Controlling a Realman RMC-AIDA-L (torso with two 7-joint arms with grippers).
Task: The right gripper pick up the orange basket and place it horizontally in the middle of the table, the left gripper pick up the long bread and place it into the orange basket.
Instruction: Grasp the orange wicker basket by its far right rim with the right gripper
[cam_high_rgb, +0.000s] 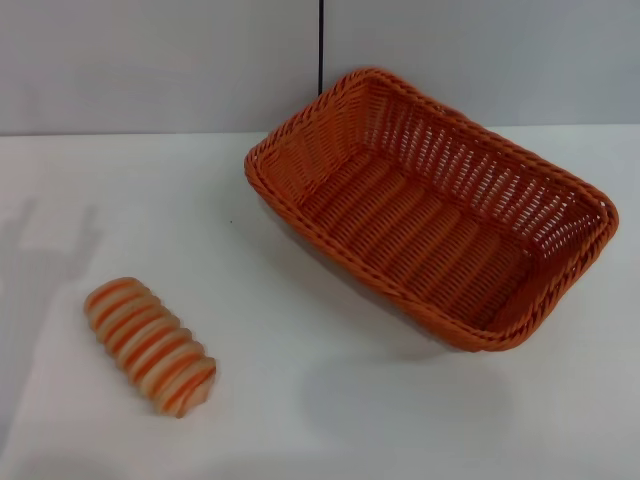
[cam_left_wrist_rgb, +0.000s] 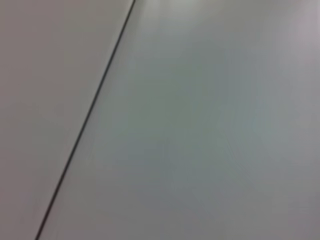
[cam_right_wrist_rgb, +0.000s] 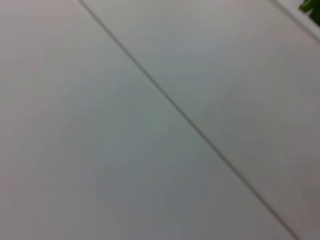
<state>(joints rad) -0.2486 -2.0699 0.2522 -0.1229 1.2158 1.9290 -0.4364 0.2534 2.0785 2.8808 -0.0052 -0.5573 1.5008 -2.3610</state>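
The orange basket (cam_high_rgb: 430, 205) sits askew at two o'clock on the table (cam_high_rgb: 330, 400); the long bread (cam_high_rgb: 150, 345) lies outside at eight o'clock. No gripper shows, but the left is open and the right part open.

Open table (cam_high_rgb: 300, 400) between long bread (cam_high_rgb: 150, 345) and orange basket (cam_high_rgb: 430, 205) — both well apart.
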